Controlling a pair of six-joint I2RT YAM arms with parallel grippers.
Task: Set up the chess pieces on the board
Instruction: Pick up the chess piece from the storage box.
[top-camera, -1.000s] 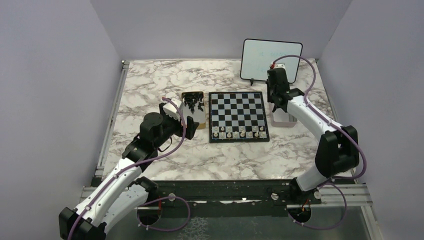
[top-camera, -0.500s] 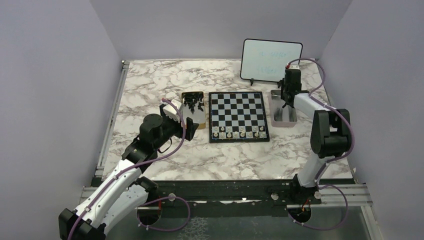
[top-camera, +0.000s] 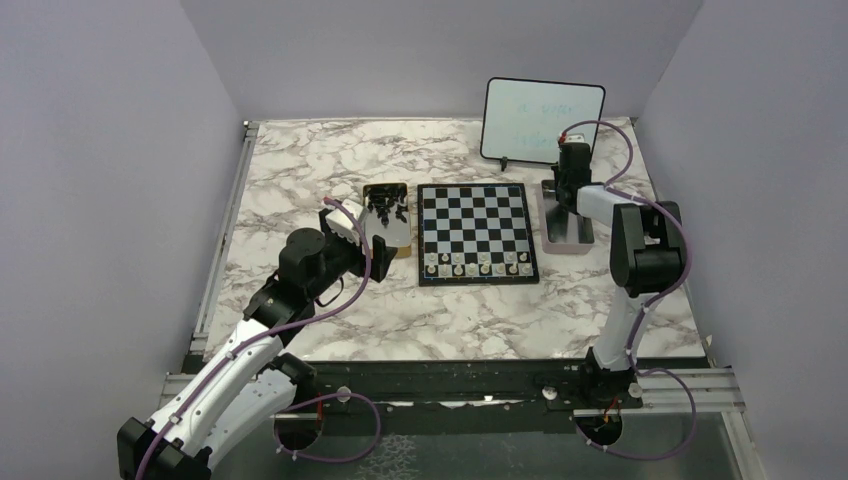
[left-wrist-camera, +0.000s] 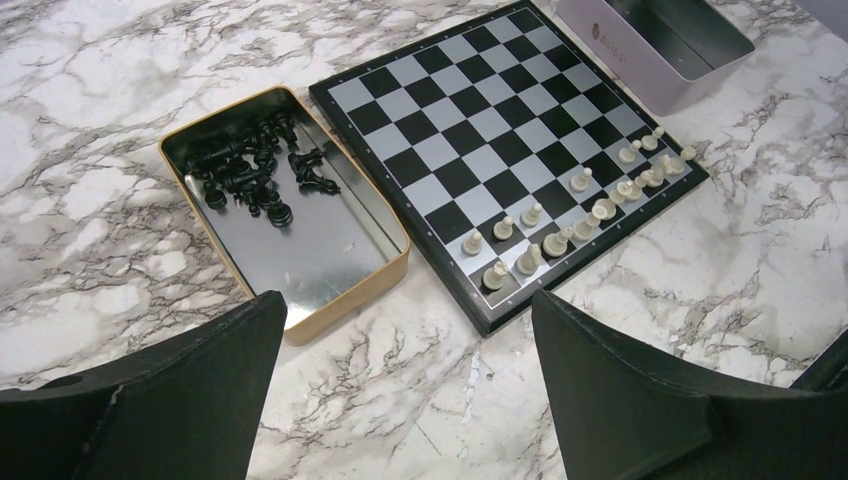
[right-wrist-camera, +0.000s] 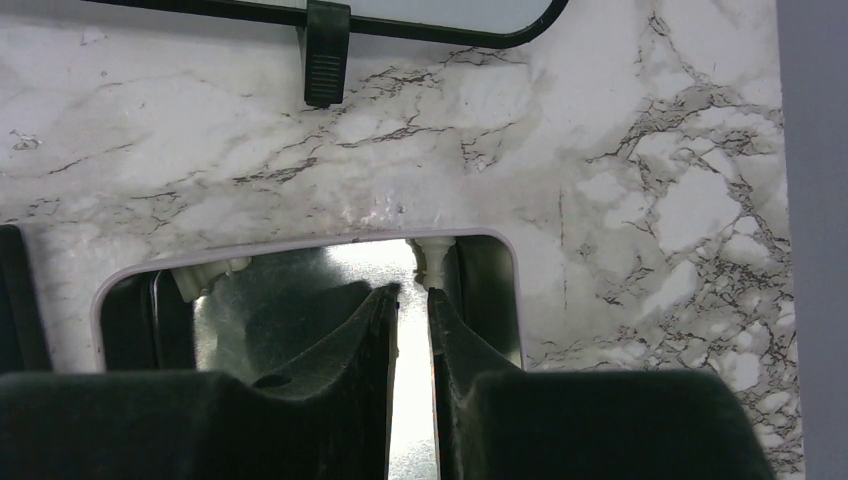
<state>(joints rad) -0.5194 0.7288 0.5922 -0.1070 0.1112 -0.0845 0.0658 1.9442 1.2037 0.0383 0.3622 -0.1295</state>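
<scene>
A black-and-white checkered board (top-camera: 473, 232) lies flat at the middle of a marble surface (top-camera: 300, 170). The job looks less than half done. Cream-white chess pieces (left-wrist-camera: 560, 235) stand in the two rows nearest the robot, one to a square. The outer row looks full and the second row seems to have gaps. The rest of the board carries no pieces.

The black pieces (left-wrist-camera: 255, 175) are not yet placed. They lie in a loose heap at the far end of a gold tin (left-wrist-camera: 345, 295), which sits just off the board's left edge. A pale pink tray (top-camera: 566, 240) sits just beside the board's right edge. At least two white pieces are left in it, against its far wall: one in the left corner (right-wrist-camera: 205, 272) and one near the right corner (right-wrist-camera: 432, 262).

The right claw (right-wrist-camera: 411, 295) reaches down into the far end of that tray. Its fingers are drawn close, with only a thin bright gap between them. The right-hand white piece stands right at their tips, and the pictures do not show whether it is pinched. The left claw (left-wrist-camera: 405, 310) hovers above the near end of the gold tin, fingers spread wide and holding nothing.

The pieces are tiny, each smaller than one square, slim and upright. A small whiteboard (top-camera: 544, 120) stands behind the tray.
</scene>
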